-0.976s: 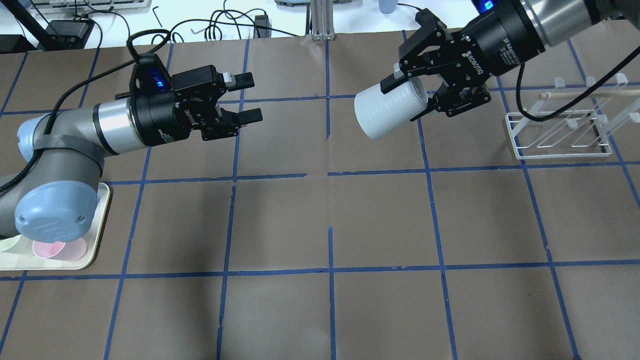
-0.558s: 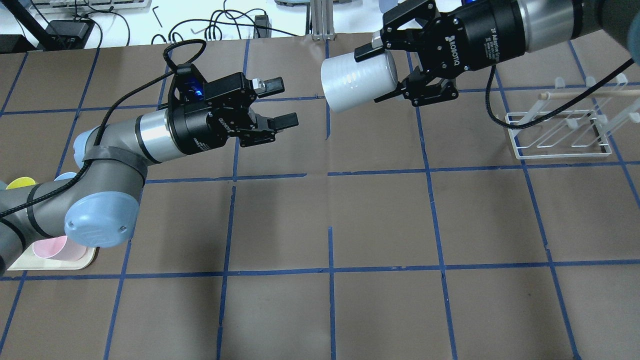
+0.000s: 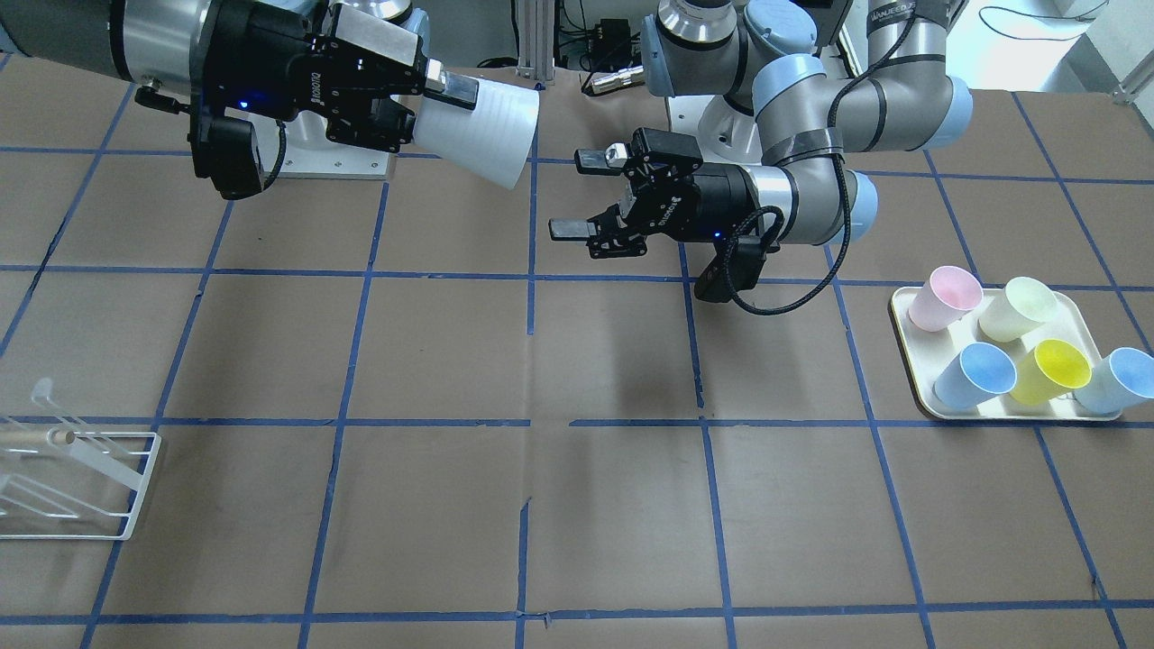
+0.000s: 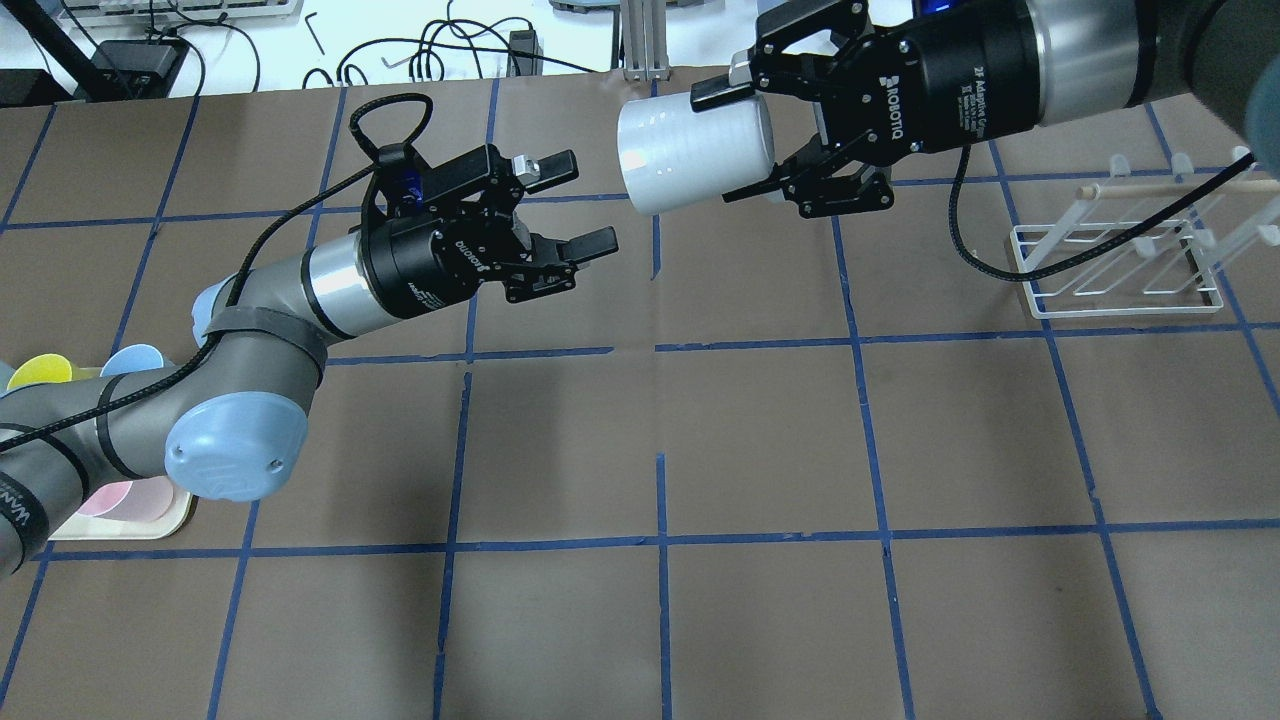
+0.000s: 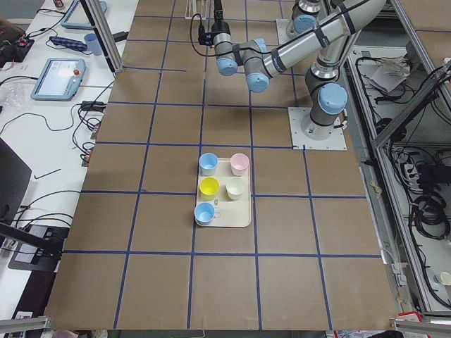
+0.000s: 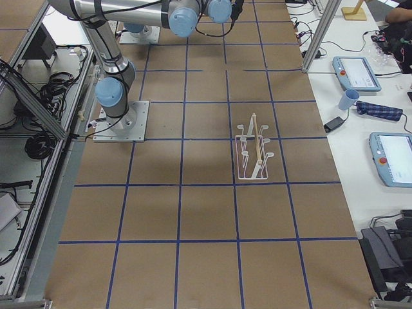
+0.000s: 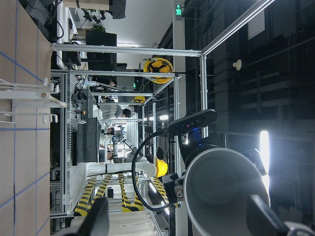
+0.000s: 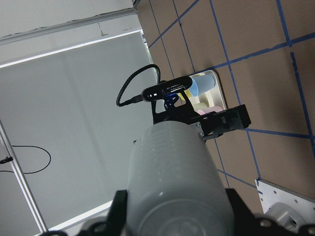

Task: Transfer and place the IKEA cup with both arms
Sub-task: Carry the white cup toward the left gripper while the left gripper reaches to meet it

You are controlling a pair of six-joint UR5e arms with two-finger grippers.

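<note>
grey plastic tapered tumbler [image 4: 695, 155] lies sideways, clamped in the right gripper [image 4: 728, 146], aloft near the far edge of the table [image 4: 760, 440] — it has swung toward the left gripper [image 4: 580, 205], jaws apart and nearer now — handover looks close.

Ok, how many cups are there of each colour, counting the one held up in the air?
grey IKEA cup: 1
light blue cups: 2
pink cup: 1
yellow cup: 1
pale green cup: 1
total: 6
</note>
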